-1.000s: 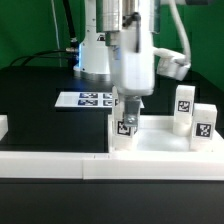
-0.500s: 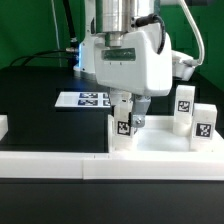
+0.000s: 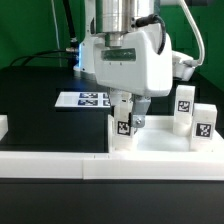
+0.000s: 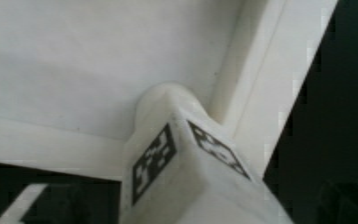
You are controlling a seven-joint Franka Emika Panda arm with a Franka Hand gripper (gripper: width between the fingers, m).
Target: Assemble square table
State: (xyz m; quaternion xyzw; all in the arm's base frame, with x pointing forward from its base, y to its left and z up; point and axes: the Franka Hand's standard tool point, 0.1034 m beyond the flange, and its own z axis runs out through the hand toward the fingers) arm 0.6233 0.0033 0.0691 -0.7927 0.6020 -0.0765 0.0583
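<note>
Nearest the camera in the exterior view: long low white border wall [image 3: 60,165] across the front of the black table [image 3: 40,90]. Just behind it, the square tabletop [image 3: 165,143], white, raised rim, on the exterior view's right half. One leg [image 3: 126,124], tag facing the camera, stands upright at the tabletop's corner toward the exterior view's left. The gripper [image 3: 127,108] hangs right over that leg, fingers apart on either side of it, jaws wide; cannot tell if the pads touch it. Wrist view shows the same leg [image 4: 179,150] up close, two tagged faces, blurred, at the tabletop [image 4: 87,60] corner by the rim; fingers partly visible at the bottom corners there. Two more legs [image 3: 185,100] [image 3: 204,122] stand upright at the tabletop's far right, near each other. Behind, the marker board [image 3: 88,99] lies flat, partly covered by the arm. The bulky white wrist housing blocks the middle background. Fourth leg not made out.
</note>
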